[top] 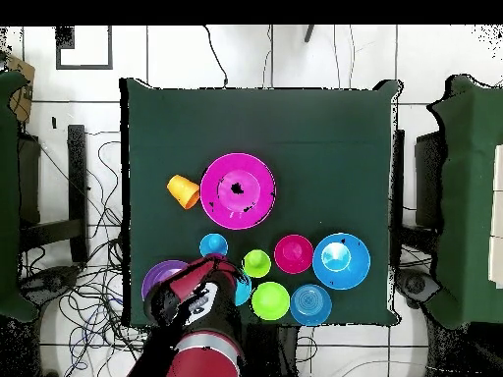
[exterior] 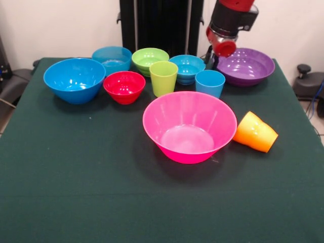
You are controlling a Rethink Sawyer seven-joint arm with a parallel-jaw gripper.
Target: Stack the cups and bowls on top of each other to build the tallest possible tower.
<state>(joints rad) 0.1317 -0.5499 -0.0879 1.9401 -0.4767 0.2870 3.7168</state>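
The huge pink bowl (exterior: 188, 126) (top: 253, 177) stands alone at mid-table. The orange cup (exterior: 255, 132) (top: 183, 190) lies on its side beside it. The light blue cup (exterior: 210, 82) (top: 213, 245) and the lime green cup (exterior: 163, 77) (top: 256, 263) stand upright behind it. The red bowl (exterior: 124, 86), large blue bowl (exterior: 74, 79), ribbed cyan bowl (exterior: 112, 59), lime green bowl (exterior: 150, 59), small blue bowl (exterior: 187, 68) and purple bowl (exterior: 246, 66) sit apart along the robot's side. Nothing is stacked. My gripper (exterior: 211, 54) hangs low between the small blue bowl and the purple bowl, mostly hidden by the wrist.
The red and black arm (exterior: 230, 23) (top: 201, 299) comes in over the purple bowl (top: 159, 280) and covers part of the small blue bowl (top: 243, 291). The dark green tablecloth (exterior: 76, 192) is bare on the camera's side. Cables lie on the floor around the table.
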